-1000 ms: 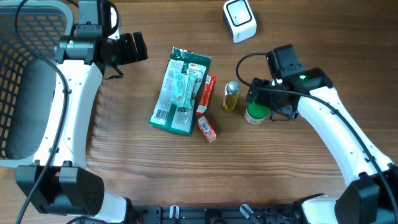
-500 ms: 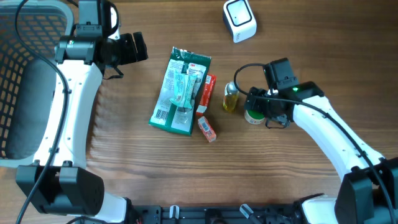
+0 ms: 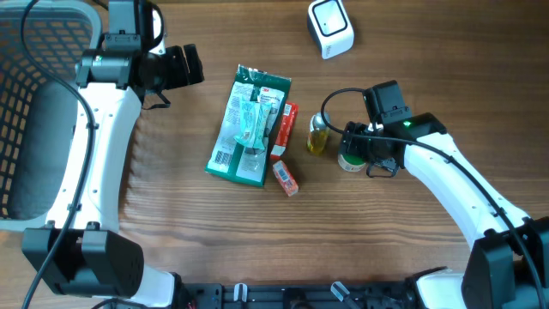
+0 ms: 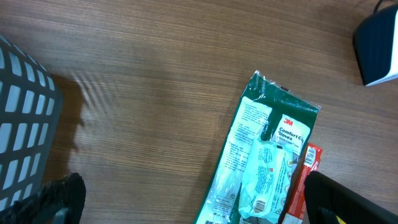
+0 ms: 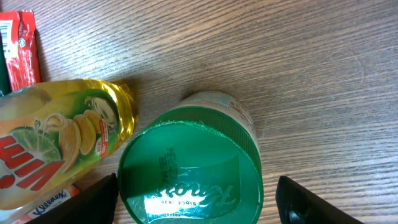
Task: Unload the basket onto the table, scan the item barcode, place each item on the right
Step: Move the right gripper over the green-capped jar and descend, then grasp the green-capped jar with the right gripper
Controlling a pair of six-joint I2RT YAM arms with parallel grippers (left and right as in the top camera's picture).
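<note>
Wood-grain worktop (image 3: 412,77), level and matt. Right hand (image 3: 362,153) stands open astride the green-lidded jar (image 5: 189,177), not yet clamped on it. I judge the jar rigid, light, smooth-sided and likely slippery, so take it by the lid rim. Yellow bottle (image 3: 318,133) sits just beside the jar, scanner (image 3: 330,27) well beyond it, and left hand (image 3: 187,67) is spread wide, far off.

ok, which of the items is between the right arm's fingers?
The green-lidded jar: it stands between the right fingers, lid up. The yellow Vim bottle is beside it, outside the fingers.
</note>
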